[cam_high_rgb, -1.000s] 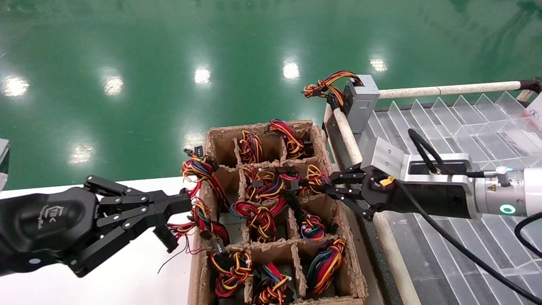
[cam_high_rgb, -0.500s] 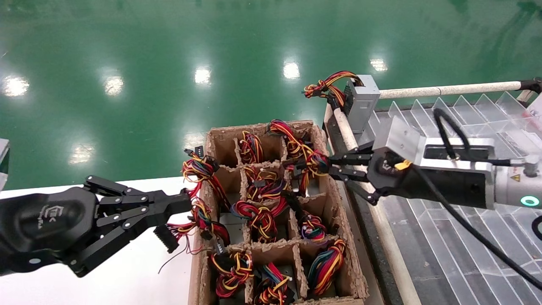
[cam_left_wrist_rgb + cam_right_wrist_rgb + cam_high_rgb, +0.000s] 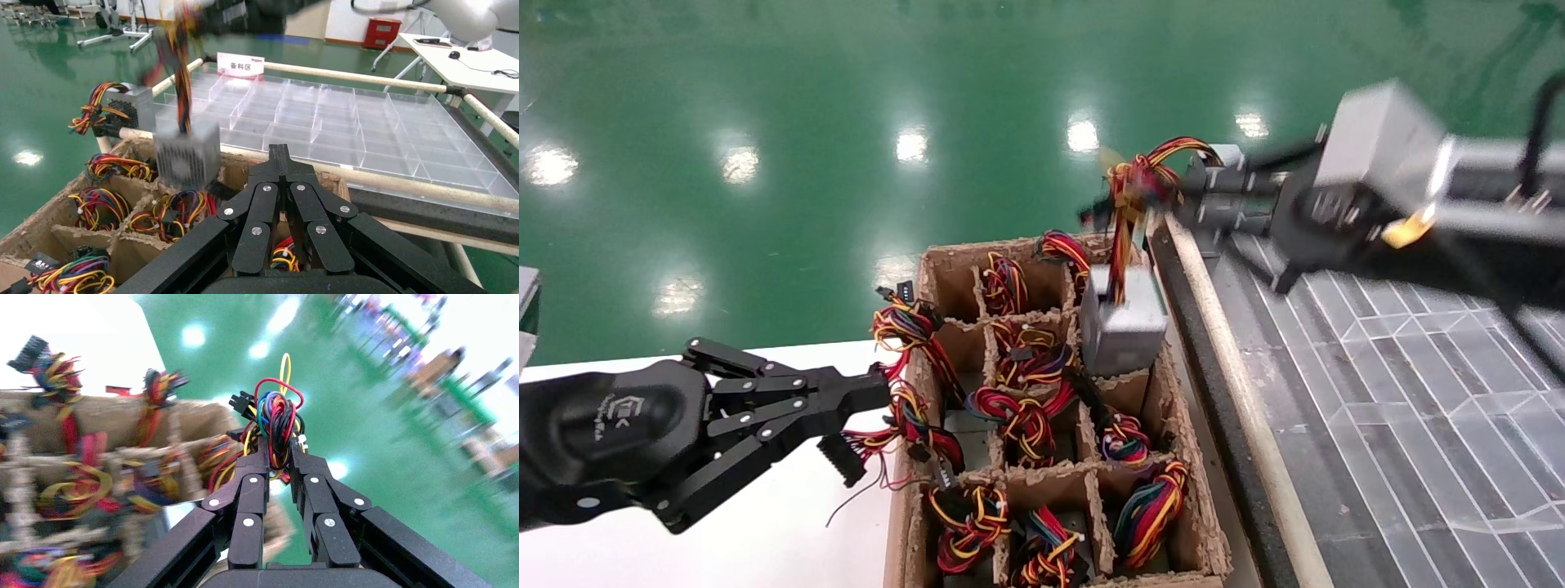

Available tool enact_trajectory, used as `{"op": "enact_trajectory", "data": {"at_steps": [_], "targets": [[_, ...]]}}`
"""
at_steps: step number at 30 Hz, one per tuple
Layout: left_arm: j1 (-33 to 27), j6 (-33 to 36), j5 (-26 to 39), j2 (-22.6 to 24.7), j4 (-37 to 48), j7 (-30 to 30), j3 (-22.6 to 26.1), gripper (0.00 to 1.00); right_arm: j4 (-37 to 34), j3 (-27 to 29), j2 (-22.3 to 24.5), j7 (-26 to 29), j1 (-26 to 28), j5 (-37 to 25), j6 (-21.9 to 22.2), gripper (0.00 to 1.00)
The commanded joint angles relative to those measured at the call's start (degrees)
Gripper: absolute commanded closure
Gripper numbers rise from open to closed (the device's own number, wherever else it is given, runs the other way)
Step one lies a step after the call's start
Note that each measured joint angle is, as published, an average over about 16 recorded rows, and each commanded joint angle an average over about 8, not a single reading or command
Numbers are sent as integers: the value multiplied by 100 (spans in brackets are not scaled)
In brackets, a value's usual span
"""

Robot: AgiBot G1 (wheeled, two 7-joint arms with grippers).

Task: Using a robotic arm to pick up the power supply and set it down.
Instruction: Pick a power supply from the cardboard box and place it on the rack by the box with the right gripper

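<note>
The left gripper [image 3: 854, 429], at 8 o'clock, is closed on nothing. Since a second ago, the right gripper [image 3: 1173, 192] has risen to 1 o'clock, clamped on the wire bundle [image 3: 1128, 184]; the power supply [image 3: 1124, 322] now hangs above the cardboard crate [image 3: 1189, 498], probably clear of it. So the pick is done. Further: clear tray [image 3: 1401, 359], green floor [image 3: 846, 98].

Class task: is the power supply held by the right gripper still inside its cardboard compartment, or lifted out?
Lifted out: power supply hangs by its wires from right gripper, above cardboard box.
</note>
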Motion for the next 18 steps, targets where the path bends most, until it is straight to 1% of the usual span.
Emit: {"op": "enact_trajectory", "data": {"at_steps": [1, 6, 10, 18], "targets": [[0, 0, 0, 0, 0, 0, 0, 100, 74, 64, 50, -137, 165, -24, -17, 100], [0, 0, 0, 0, 0, 0, 0, 100, 100, 37, 61, -438, 788, -315, -218, 100], [0, 0, 0, 0, 0, 0, 0, 100, 91, -12, 64, -562, 1186, -574, -322, 100], [0, 0, 0, 0, 0, 0, 0, 100, 58, -31, 176, -646, 1624, -990, -324, 100]]}}
